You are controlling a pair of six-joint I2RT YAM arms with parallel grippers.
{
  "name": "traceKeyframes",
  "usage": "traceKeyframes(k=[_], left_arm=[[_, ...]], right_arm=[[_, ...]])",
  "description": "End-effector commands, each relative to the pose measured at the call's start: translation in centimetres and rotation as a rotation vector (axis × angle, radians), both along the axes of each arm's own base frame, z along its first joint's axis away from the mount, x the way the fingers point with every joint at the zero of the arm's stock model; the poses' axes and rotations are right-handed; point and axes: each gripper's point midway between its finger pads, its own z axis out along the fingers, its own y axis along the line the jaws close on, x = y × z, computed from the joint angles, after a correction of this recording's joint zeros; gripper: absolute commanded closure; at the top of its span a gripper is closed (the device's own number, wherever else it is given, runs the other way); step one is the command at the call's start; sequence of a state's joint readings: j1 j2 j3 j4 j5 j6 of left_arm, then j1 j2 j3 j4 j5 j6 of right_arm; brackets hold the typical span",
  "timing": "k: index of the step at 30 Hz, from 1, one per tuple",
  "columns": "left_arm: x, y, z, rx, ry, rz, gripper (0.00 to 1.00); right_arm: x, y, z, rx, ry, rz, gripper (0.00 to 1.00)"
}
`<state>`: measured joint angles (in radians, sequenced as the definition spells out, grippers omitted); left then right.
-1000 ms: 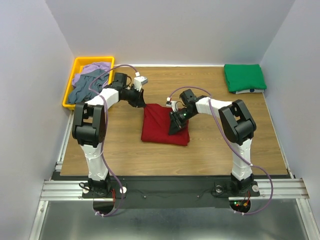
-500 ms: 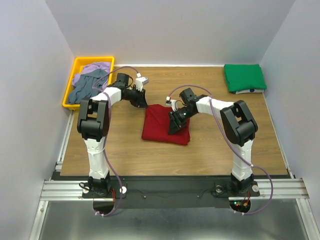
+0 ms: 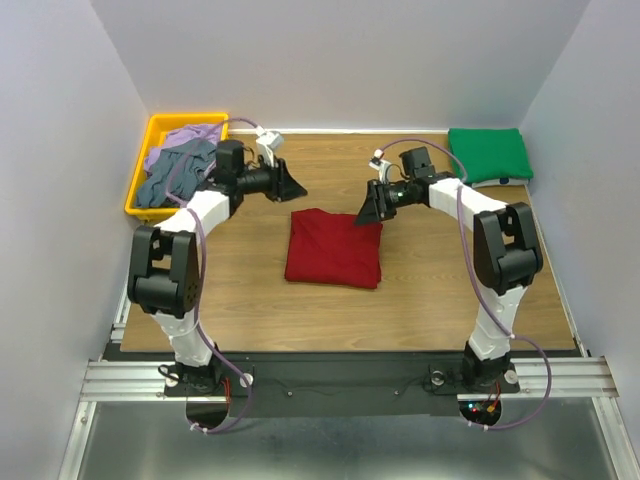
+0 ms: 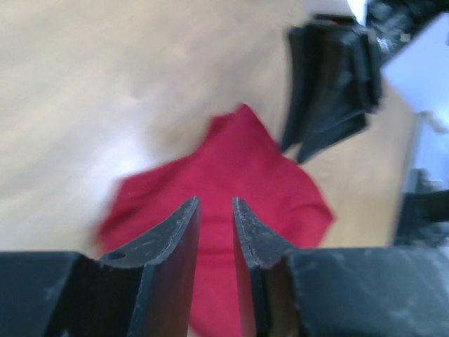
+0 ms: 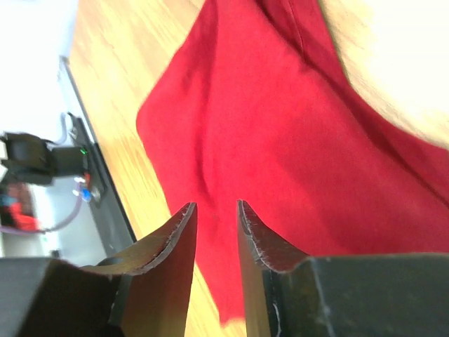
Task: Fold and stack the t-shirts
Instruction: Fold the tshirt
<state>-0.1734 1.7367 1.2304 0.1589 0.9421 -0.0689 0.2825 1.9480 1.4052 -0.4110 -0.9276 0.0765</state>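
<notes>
Folded dark red t-shirt (image 3: 333, 248) flat on wooden table (image 3: 430, 285)

Dark red t-shirt (image 3: 333, 248): folded into a flat, roughly square packet, lying alone at the middle of the wooden desk (image 3: 250, 290), its edges slightly askew to the desk edge; a few soft creases cross its upper face. Bright green t-shirt (image 3: 488, 154): folded into a neat rectangle, lying flat at the far right corner of the desk, well apart from the red one. Lavender-purple t-shirt (image 3: 190, 135) and grey-blue t-shirt (image 3: 165, 178): both unfolded and crumpled together in the yellow tray (image 3: 152, 128) at the far left, the lavender towards the far end, the grey-blue nearer.
</notes>
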Motion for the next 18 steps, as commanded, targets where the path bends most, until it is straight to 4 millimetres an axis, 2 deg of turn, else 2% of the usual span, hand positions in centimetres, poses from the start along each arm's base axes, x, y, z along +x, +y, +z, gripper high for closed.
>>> traceKeyframes(k=[1,2,4,5,7,8,9,10,11,12,13,14,16,17,18], left_arm=[[-2.3,-4.2,-2.8,-0.188,0.231,-0.055,0.67],[-2.6,-4.8,-4.5,-0.2,0.276,-0.054,0.67],[-1.6,-5.2,-5.1,-0.231,0.292,-0.027,0.69],[-1.0,-5.4,-6.7,-0.227,0.315,-0.012,0.7],[0.1,-5.1,-8.4,-0.22,0.343,0.024,0.72],[0.6,-5.1,-9.9,-0.222,0.376,0.037,0.73],[1.7,-4.8,-10.3,-0.22,0.373,0.069,0.73],[2.7,-4.1,-10.9,-0.22,0.377,0.102,0.74],[3.3,-3.6,-12.4,-0.212,0.399,0.124,0.74],[4.5,-3.2,-12.4,-0.211,0.384,0.149,0.74],[5.5,-2.1,-12.6,-0.215,0.382,0.178,0.74],[5.7,-1.8,-12.8,-0.215,0.382,0.184,0.74],[6.1,-1.2,-11.3,-0.224,0.348,0.174,0.73],[6.1,-0.8,-10.5,-0.226,0.324,0.166,0.72],[5.4,-1.0,-7.9,-0.237,0.275,0.124,0.71]], right_arm=[[0.6,2.0,-1.8,0.079,0.094,-0.01,0.67],[1.0,1.8,-3.3,0.064,0.115,-0.028,0.68],[2.0,1.2,-4.7,0.063,0.135,-0.054,0.68],[3.0,0.4,-6.0,0.059,0.159,-0.082,0.68],[4.2,-0.5,-6.9,0.056,0.162,-0.109,0.69],[5.8,-1.4,-6.8,0.065,0.142,-0.133,0.69],[6.4,-1.8,-6.9,0.07,0.139,-0.139,0.69],[7.0,-2.3,-7.9,0.072,0.161,-0.153,0.69],[7.6,-2.5,-7.8,0.081,0.157,-0.157,0.69],[8.6,-2.5,-7.1,0.093,0.132,-0.155,0.69],[9.0,-2.7,-7.3,0.091,0.128,-0.161,0.69],[9.4,-2.8,-6.9,0.092,0.114,-0.164,0.69],[10.1,-3.0,-5.7,0.097,0.084,-0.172,0.69],[10.0,-2.8,-4.0,0.112,0.067,-0.168,0.68],[9.7,-2.8,-2.6,0.131,0.058,-0.159,0.67]])
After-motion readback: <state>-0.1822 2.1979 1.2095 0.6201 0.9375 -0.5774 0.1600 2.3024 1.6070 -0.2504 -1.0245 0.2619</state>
